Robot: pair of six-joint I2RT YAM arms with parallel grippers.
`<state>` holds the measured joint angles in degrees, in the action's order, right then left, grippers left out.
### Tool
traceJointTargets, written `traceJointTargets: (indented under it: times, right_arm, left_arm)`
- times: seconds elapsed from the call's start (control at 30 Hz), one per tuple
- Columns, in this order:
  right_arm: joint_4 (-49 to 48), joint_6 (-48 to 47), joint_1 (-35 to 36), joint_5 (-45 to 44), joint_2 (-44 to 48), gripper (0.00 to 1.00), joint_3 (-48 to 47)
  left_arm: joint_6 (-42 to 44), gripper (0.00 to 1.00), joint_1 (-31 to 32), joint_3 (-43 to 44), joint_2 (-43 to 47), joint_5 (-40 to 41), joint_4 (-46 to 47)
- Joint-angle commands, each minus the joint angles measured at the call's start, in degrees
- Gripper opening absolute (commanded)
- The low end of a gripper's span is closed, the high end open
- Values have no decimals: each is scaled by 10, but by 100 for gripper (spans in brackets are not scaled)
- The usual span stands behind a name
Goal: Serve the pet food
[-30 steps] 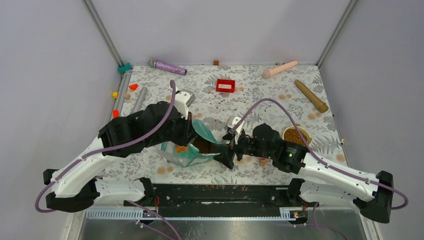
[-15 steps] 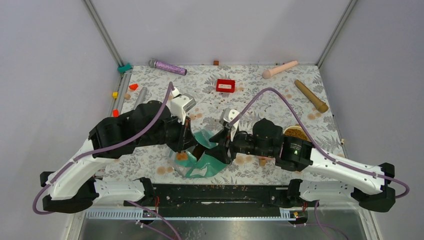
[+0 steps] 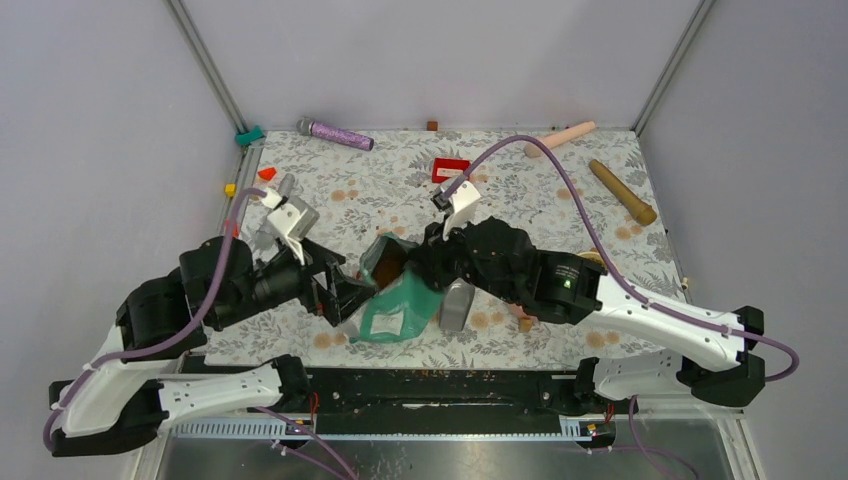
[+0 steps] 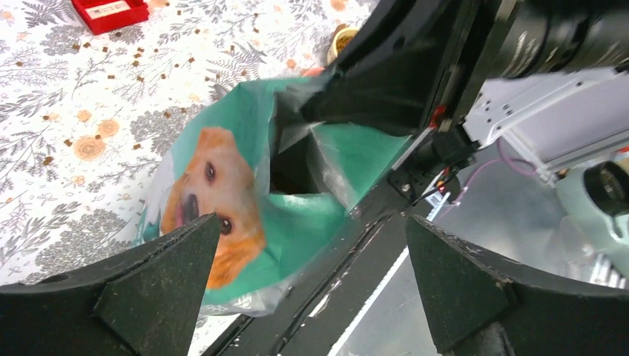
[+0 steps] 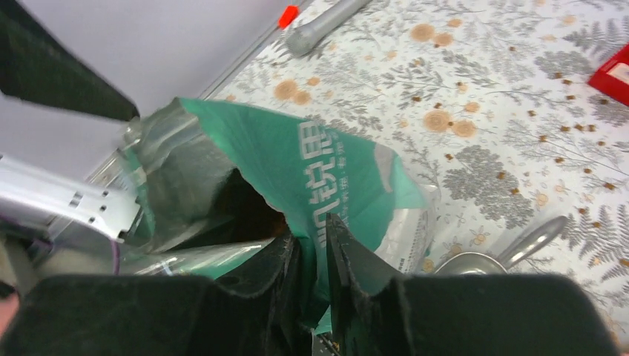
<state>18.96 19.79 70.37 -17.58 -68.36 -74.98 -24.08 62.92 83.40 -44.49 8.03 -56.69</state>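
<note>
The teal-and-white foil bag (image 3: 395, 305) with the dog's face (image 4: 215, 185) stands near the table's front edge. Its mouth is open, and brown pet food (image 3: 388, 262) shows inside. My right gripper (image 3: 425, 268) is shut on the right side of the bag's rim; in the right wrist view its fingers (image 5: 341, 259) pinch the teal foil (image 5: 326, 170) between them. My left gripper (image 3: 345, 295) is open just left of the bag, apart from it. Its black fingers (image 4: 159, 285) frame the bag without touching it.
A grey metal scoop (image 3: 457, 305) lies right of the bag, under the right arm. Loose kibble (image 3: 450, 205) dots the patterned cloth. A red box (image 3: 450, 170), a purple cylinder (image 3: 335, 133), a beige roller (image 3: 560, 138), a wooden roller (image 3: 622, 192) and a grey tube (image 5: 326, 18) lie further back.
My left gripper let go of the bag, opened and drew back to the left. My right gripper closed on the bag's rim and lifted it more upright.
</note>
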Motion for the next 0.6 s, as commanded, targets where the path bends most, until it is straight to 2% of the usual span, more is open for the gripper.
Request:
traceJointTargets:
  times: [0.0, 0.07, 0.23, 0.27, 0.47, 0.57]
  right_arm:
    - [44, 11, -2, -104, -26, 22, -53]
    - [45, 15, -2, -99, -31, 22, -59]
    - [39, 23, -2, -69, -33, 24, -62]
    - [39, 24, -2, -72, -35, 24, -62]
    - [56, 18, -7, -136, -31, 27, -68]
    - [61, 24, -38, -132, -11, 25, -60]
  left_arm:
    - [51, 99, 2, -53, 7, 3, 50]
    - [63, 99, 2, -69, -1, -2, 52]
    - [78, 84, 3, -65, -47, -40, 54]
    - [82, 79, 3, -59, -55, -43, 54]
    - [93, 25, 13, -54, -64, -6, 35]
    - [112, 16, 14, -73, -53, 7, 12]
